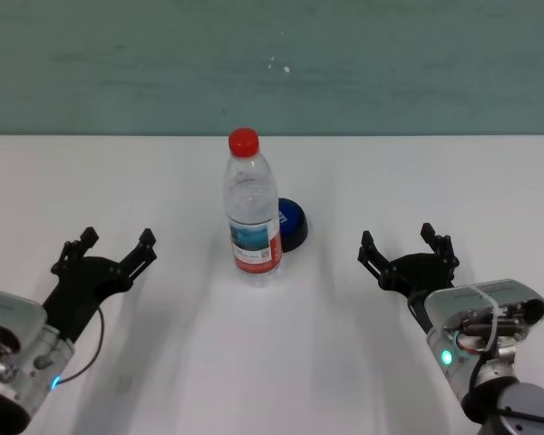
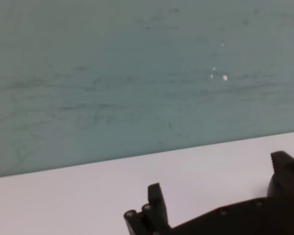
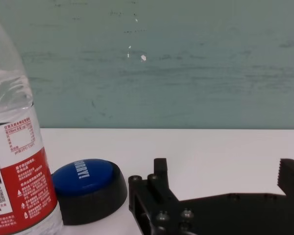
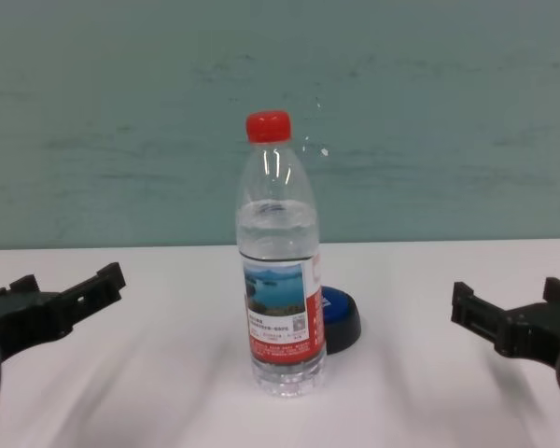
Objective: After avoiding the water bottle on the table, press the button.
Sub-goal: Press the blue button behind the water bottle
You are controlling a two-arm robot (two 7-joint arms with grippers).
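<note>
The water bottle point(image 1: 252, 217), clear with a red cap and a red-and-white lake label, stands upright mid-table; it also shows in the chest view point(image 4: 278, 271) and the right wrist view point(image 3: 14, 161). The button point(image 1: 293, 224), blue dome on a black base, sits just behind the bottle to its right, partly hidden by it point(image 4: 340, 319) point(image 3: 88, 183). My left gripper point(image 1: 118, 240) is open and empty, low over the table to the bottle's left point(image 4: 65, 285) point(image 2: 218, 176). My right gripper point(image 1: 401, 240) is open and empty to the right of the button point(image 4: 511, 297) point(image 3: 225, 169).
The white table point(image 1: 435, 181) runs back to a teal wall point(image 1: 272, 63). Nothing else stands on it. Bare tabletop lies between my left gripper and the bottle.
</note>
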